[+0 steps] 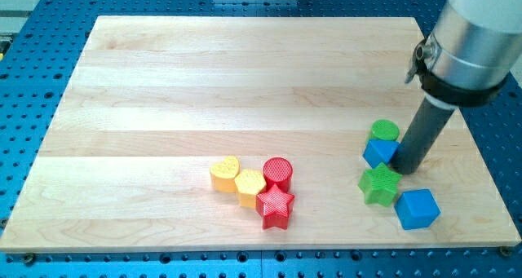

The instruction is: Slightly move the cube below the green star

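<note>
Board: a pale wooden board (245, 82) lies on a blue table with rows of holes (33, 262); I see all four of its edges.
Arm: my silver arm (473, 33) comes in from the view's top right corner and ends in a dark rod.
My tip (405, 170): it rests on the board at the right side of the blue triangle, touching or almost touching it, just above the green star.
Claw: there is none on this rig, only the rod, so nothing is being held.
Green star (380, 184): it sits near the board's right end, towards the bottom edge.
Cube below the star: a blue cube (418, 209) lies just below and to the right of the star, touching it or nearly so, close to the bottom edge and near the right edge.
Blue triangle: just above the star, with a green cylinder (384, 131) touching its top side.
Middle group: a yellow heart, a yellow hexagon, a red cylinder (277, 173) and a red star (276, 207) huddle together at the bottom centre.
Open room: the whole top half and left side of the board are bare wood, as is the strip between the two groups.
</note>
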